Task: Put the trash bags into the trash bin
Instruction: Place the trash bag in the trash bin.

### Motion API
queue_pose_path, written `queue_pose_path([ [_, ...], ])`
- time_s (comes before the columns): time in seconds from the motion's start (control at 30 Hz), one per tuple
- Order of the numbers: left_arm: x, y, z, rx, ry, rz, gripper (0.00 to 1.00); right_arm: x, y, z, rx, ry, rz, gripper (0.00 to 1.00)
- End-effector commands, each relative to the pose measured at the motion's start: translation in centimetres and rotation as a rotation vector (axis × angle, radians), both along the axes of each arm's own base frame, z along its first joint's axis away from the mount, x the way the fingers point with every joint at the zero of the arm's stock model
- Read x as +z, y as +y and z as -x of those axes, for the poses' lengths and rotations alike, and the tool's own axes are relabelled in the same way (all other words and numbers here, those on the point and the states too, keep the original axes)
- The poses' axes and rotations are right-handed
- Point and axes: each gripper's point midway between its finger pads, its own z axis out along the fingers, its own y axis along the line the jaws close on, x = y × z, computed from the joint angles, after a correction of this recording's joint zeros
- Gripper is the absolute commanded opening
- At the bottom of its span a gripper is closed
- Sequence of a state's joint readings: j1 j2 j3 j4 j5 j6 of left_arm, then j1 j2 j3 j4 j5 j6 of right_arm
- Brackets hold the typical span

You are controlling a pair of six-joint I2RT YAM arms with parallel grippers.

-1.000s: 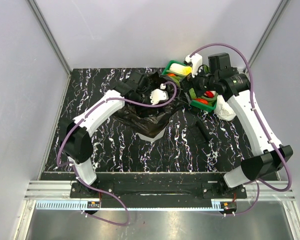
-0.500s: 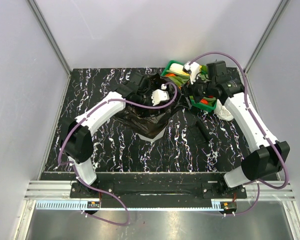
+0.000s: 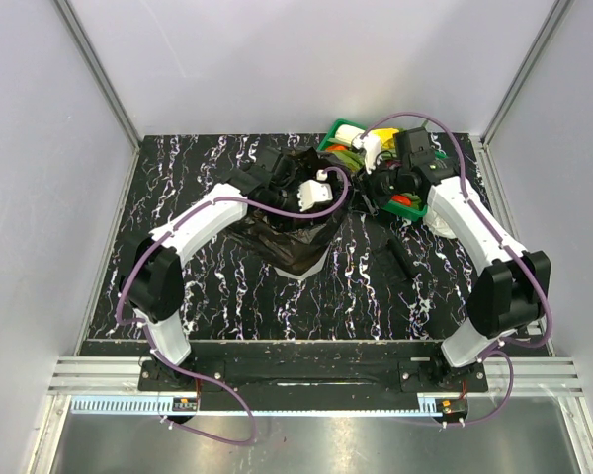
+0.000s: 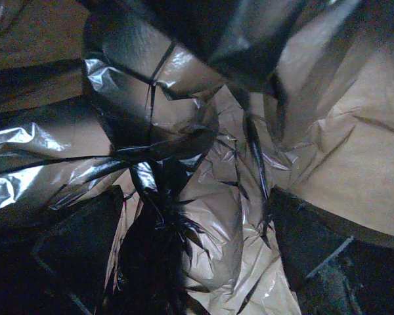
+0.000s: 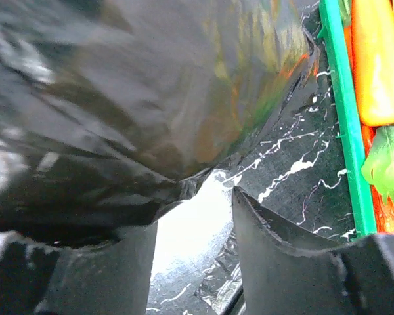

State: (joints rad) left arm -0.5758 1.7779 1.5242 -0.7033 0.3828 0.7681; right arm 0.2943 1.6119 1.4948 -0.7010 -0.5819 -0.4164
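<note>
Left wrist view: left gripper (image 4: 194, 230) spread wide inside the crinkled black bag (image 4: 151, 98). Right gripper (image 5: 194, 223), jaws narrowed but still apart, sits at the bag's edge, beside a green tray (image 5: 345, 131). Seen from above, the bag drapes over the bin (image 3: 313, 265).

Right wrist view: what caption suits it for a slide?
Right gripper, fingers apart, at the edge of a black trash bag on the marbled table, beside a green tray holding a carrot.

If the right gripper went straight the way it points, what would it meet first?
Most likely the black trash bag, whose film edge lies just beyond the right gripper; depth is unclear.
</note>
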Motion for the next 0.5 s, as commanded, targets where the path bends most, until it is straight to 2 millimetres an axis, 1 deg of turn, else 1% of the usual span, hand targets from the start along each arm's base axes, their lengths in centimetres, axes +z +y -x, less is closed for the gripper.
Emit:
queue_pose_path([
  [0.0,-1.6,-0.7,-0.3,-0.050,0.004,0.009,0.99,-0.4,-0.3,-0.9,0.003,-0.051,0.022,0.57],
  [0.03,-2.1,-0.6,-0.3,-0.054,0.010,0.001,0.99,-0.3,-0.3,-0.8,0.005,-0.056,0.021,0.62],
  [0.1,-2.9,-0.5,-0.2,-0.062,0.025,-0.015,0.99,-0.6,-0.3,-0.7,0.008,-0.049,0.023,0.69],
  [0.17,-3.6,-0.4,-0.1,-0.068,0.047,-0.034,0.99,-0.8,-0.4,-0.5,0.013,-0.047,0.029,0.72],
  [0.33,-4.3,0.1,0.5,-0.088,0.072,-0.062,0.99,-1.6,-1.1,-0.3,0.003,-0.047,0.062,0.75],
  [0.47,-3.8,0.7,1.1,-0.114,0.087,-0.098,0.99,-2.1,-1.4,-0.2,-0.007,-0.039,0.077,0.75],
])
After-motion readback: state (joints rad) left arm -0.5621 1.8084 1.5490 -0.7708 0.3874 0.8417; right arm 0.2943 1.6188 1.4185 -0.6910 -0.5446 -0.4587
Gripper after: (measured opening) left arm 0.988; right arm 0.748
